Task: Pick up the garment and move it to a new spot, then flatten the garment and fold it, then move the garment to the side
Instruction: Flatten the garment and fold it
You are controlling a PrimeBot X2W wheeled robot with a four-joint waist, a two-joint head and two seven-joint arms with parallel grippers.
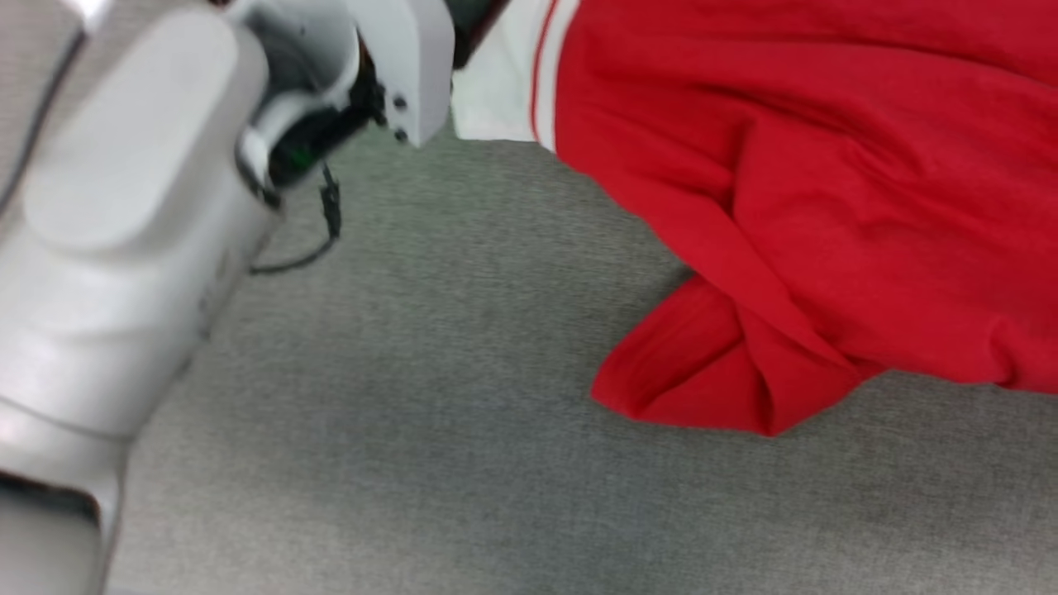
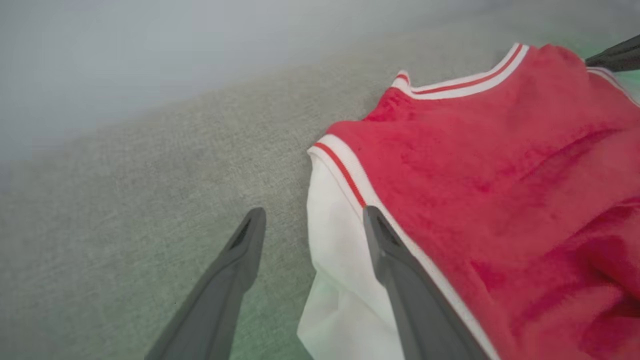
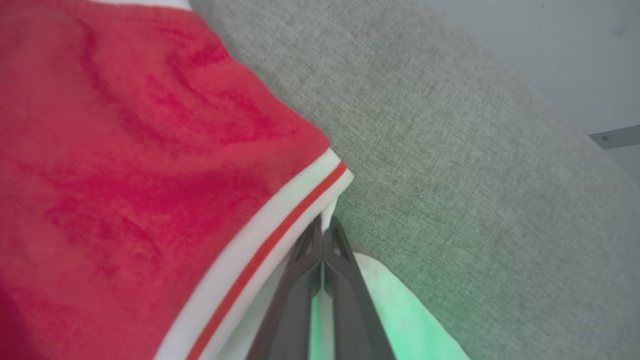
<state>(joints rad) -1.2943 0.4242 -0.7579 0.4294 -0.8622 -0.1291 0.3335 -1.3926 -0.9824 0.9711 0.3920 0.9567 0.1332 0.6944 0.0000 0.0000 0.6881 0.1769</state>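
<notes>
One garment [image 1: 826, 190]: bright red jersey T-shirt, white short sleeves, red-and-white striped trim at collar and sleeve seams. Location: lying rumpled on a grey woven surface [image 1: 413, 430], in the upper right of the head view. Body creased in soft ridges; one red corner doubled over itself into a point on the near side. One white sleeve [image 2: 335, 240] lies spread on the surface at the shirt's end toward the robot's left, its striped seam running diagonally

Two grippers, each with two long dark fingers:
- Left gripper [image 2: 314, 212]: jaws wide apart, nothing held. One finger over bare grey surface, the other above the striped seam where sleeve meets red body; the sleeve's outer edge lies between them. Whether the tips touch the cloth cannot be told
- Right gripper [image 3: 325, 225]: fingers pressed together, pinching a thin fold of white cloth at the corner of the other sleeve seam, just below the end of the striped trim [image 3: 280, 225]. More white sleeve cloth lies beneath the fingers, tinted green

One pale forearm [image 1: 124, 215]: left arm, blurred, at the left of the head view, angled up toward the white sleeve; a thin dark cable [image 1: 322, 223] loops at its wrist
</notes>
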